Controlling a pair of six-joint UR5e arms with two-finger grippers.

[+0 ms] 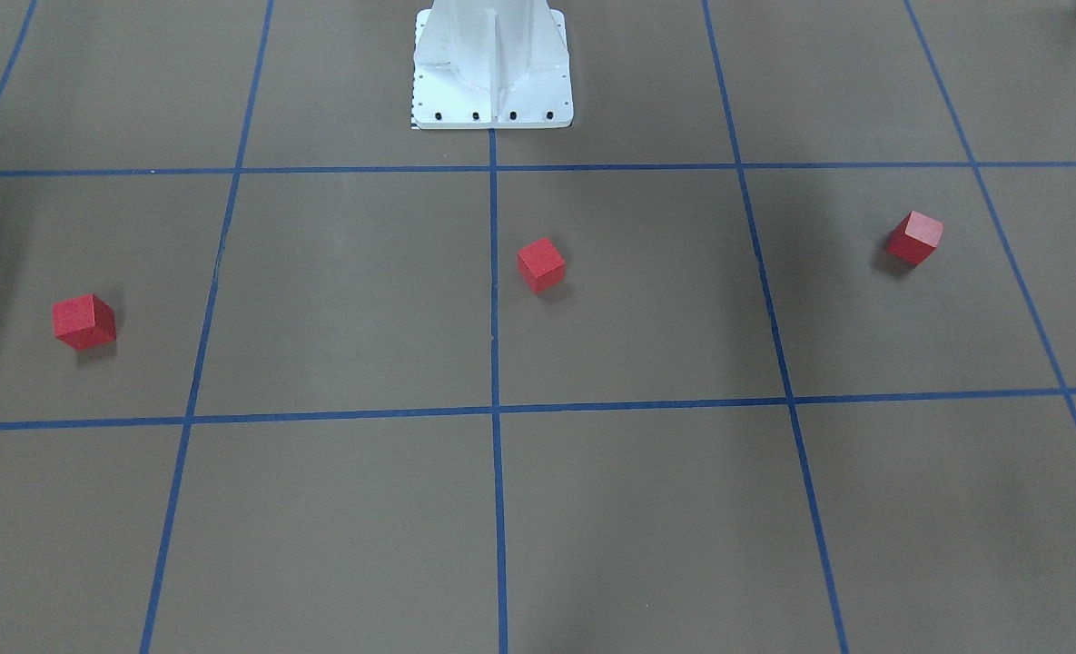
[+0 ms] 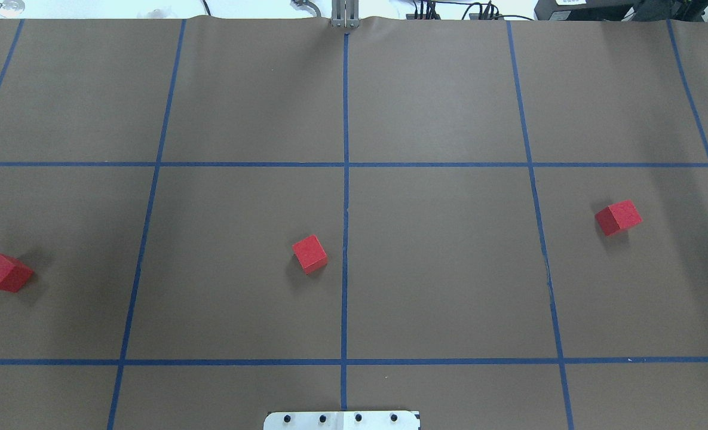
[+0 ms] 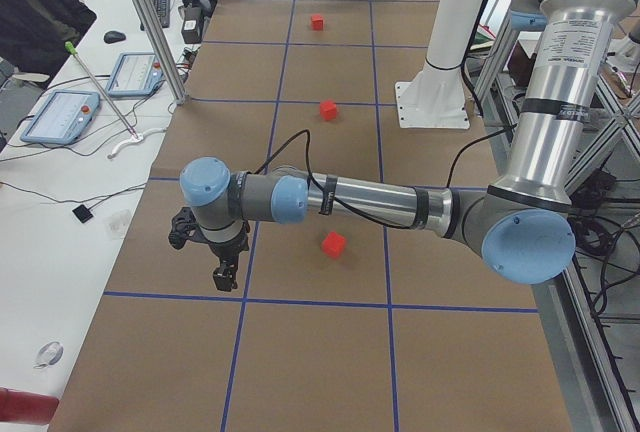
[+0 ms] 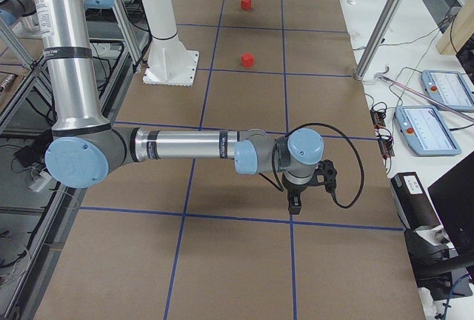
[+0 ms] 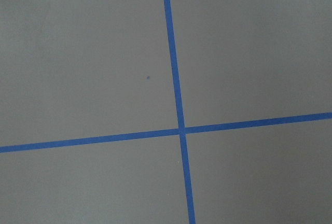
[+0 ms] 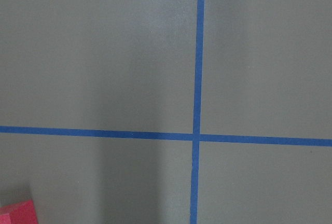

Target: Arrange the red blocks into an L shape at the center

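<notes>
Red blocks: three plain-faced cubes, well apart in a loose row across the table (image 2: 449, 280).
Middle block (image 2: 310, 254): just beside the central blue tape line on the robot's left, not touching it, askew to the grid.
Left block (image 2: 5, 272): far out on the left, nearest the robot.
Right block (image 2: 618, 217): far out on the right.
Center (image 2: 345, 239): only the middle block lies near it.
Left gripper (image 3: 224, 274): hangs over the table, apart from the left block; cannot tell how the jaws stand.
Right gripper (image 4: 295, 203): hangs low over the table; cannot tell how the jaws stand.
Writing: tablet screens (image 4: 437, 126) too small to read.
</notes>
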